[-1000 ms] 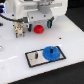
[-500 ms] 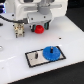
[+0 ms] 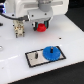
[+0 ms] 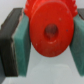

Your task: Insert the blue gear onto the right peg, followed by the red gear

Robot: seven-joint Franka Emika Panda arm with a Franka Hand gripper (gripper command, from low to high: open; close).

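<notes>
Lab bench: robot arm (image 3: pixel 37 10) over white table (image 3: pixel 15 55).

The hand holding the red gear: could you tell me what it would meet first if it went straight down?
Probably the bare white table. The hand holds the red gear apart from the blue gear and plate; depth is uncertain.

From the exterior view, the gripper (image 3: pixel 41 24) is mostly visible: its grey body shows below the white arm, and its two fingers can be told apart. Most of the red gear (image 3: pixel 41 26) shows between them. Only the top of the right peg can be seen (the blue gear (image 3: pixel 51 52) covers that end of the grey plate (image 3: pixel 34 58)). In the wrist view, the red gear's (image 4: pixel 50 31) upper teeth are cut off by the picture's edge, and the right teal pad runs out of frame.
</notes>
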